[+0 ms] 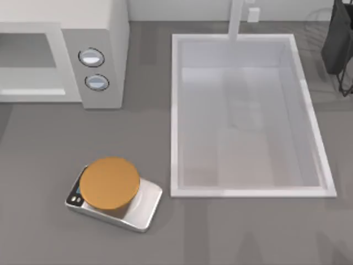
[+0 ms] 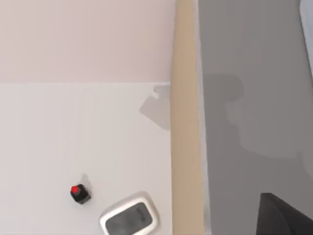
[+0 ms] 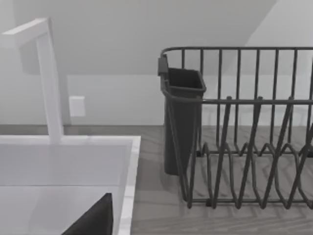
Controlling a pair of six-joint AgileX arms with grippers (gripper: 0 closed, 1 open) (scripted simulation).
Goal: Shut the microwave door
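The white microwave (image 1: 105, 33) stands at the table's back left in the top view. Its grey panel (image 1: 94, 69) carries two round dials. Left of the panel, the wide cavity (image 1: 27, 55) shows a grey back wall and a pale floor. The microwave door is out of view. A dark part of my left gripper (image 2: 286, 215) shows in the left wrist view over the grey table, close to its tan edge (image 2: 185, 122). A dark part of my right gripper (image 3: 93, 220) shows in the right wrist view over the sink, near the dish rack.
A silver scale with an orange disc (image 1: 113, 193) sits front left. A large white sink (image 1: 175, 110) with a faucet (image 1: 236, 19) takes up the middle and right. A dark wire dish rack (image 3: 244, 127) with a cup holder (image 3: 183, 117) stands at the back right.
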